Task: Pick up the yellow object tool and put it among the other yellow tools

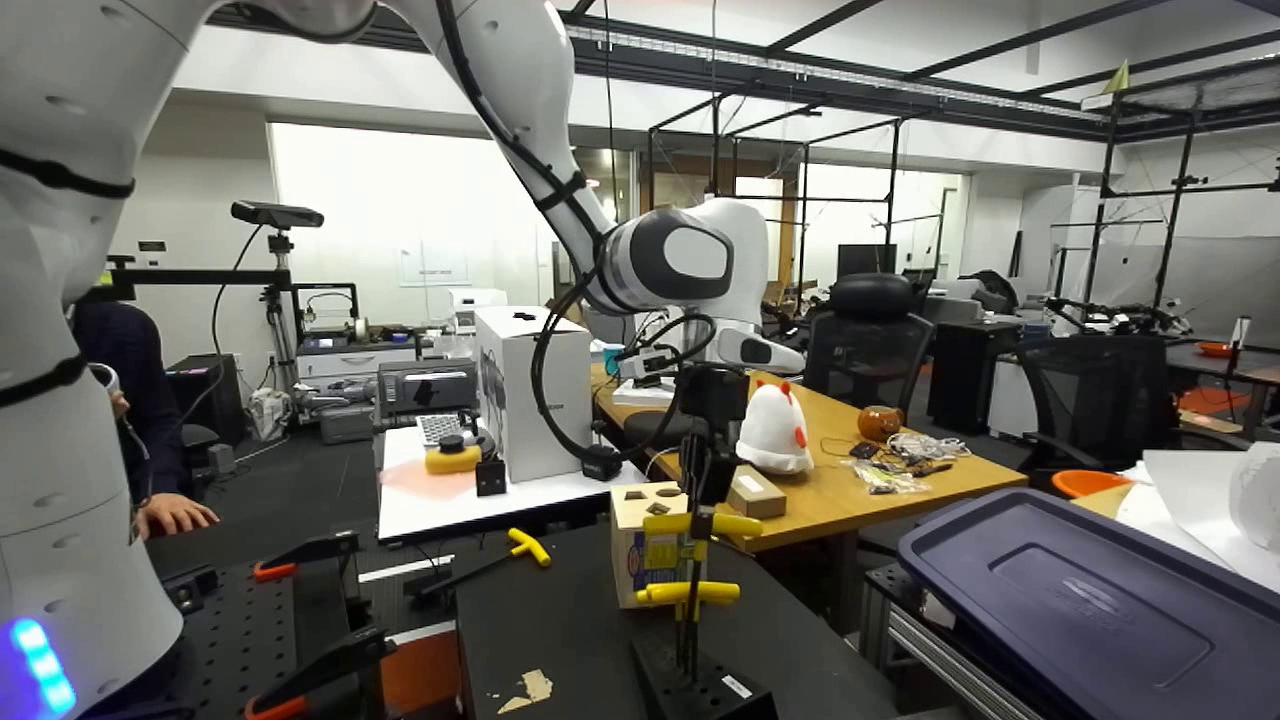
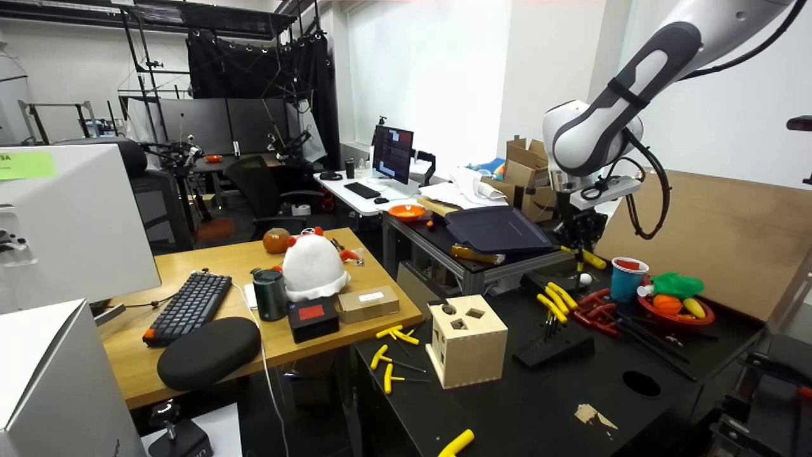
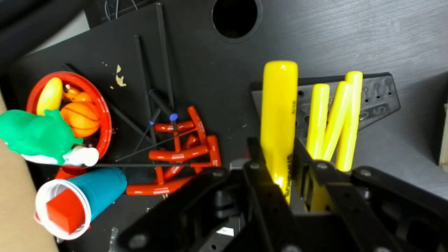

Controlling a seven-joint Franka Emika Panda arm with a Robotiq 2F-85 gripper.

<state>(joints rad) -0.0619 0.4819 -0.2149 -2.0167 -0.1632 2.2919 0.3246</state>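
One yellow tool (image 3: 279, 115) is pinched firmly in the claw (image 3: 276, 154) above the table (image 3: 217, 73); in the wrist view it shows just left of three yellow tools (image 3: 336, 119) in a black stand (image 3: 373, 105).

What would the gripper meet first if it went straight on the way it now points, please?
Probably a black tool stand below, with the yellow tool in the gripper leading; depth is unclear, so it could meet the tabletop beside the stand instead.
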